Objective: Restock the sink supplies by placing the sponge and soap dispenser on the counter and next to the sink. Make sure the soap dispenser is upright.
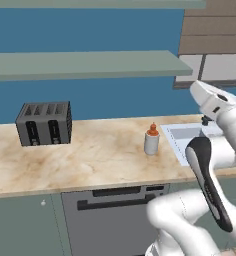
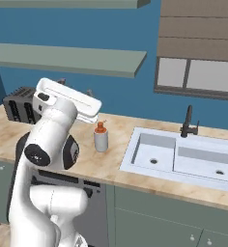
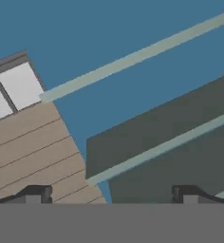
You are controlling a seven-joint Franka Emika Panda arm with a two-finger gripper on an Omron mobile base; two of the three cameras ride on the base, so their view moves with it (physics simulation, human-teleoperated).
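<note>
A dark grey toaster (image 1: 44, 123) stands on the counter (image 1: 90, 160), far to the left of the sink (image 2: 183, 155) and close to the blue back wall. Between the toaster and the sink stretches marbled worktop. The soap dispenser (image 1: 151, 139) stands upright on the counter just left of the sink's near corner, its orange pump top uppermost; in the right base view the same bottle (image 2: 101, 137) sits apart from the sink's rim, not touching it. Below the counter, left of the sink, a dishwasher front (image 1: 115, 220) shows between the grey-green cabinets. A black faucet (image 2: 188, 122) rises behind the sink, under the window (image 2: 198, 77).

The arm is raised above the counter, its hand lifted well higher than the sink. In the hand view the gripper (image 3: 111, 194) points up at the blue wall and the pale shelves (image 3: 147, 52), its two dark tips set wide apart with nothing between them.
</note>
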